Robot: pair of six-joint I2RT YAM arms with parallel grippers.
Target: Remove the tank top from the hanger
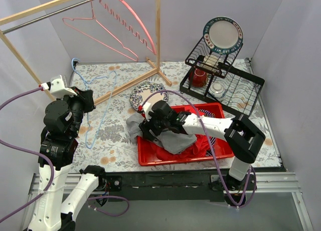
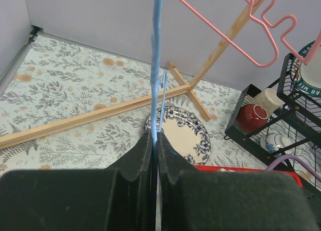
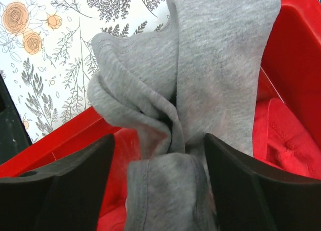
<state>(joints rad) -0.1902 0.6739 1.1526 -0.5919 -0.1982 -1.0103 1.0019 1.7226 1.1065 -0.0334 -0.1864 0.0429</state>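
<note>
The grey tank top [image 1: 173, 141] lies bunched over the left part of the red bin [image 1: 220, 110], one fold hanging over the bin's left rim. It is off the blue wire hanger [image 1: 104, 110], which hangs over the table on the left. My left gripper [image 1: 86, 101] is shut on the hanger wire [image 2: 156, 65], which rises straight from the closed fingertips in the left wrist view [image 2: 155, 138]. My right gripper [image 1: 150, 123] is open, and its jaws stand wide on either side of a twisted bunch of the tank top [image 3: 200, 65] above the bin [image 3: 291, 50].
A wooden clothes rack [image 1: 158, 30] with pink hangers [image 1: 108, 33] stands at the back left. A patterned plate [image 1: 145, 94] lies by the rack's foot. A black dish rack [image 1: 225, 80] with a plate and cups is at the back right. Red clothes [image 1: 175, 153] lie in the bin.
</note>
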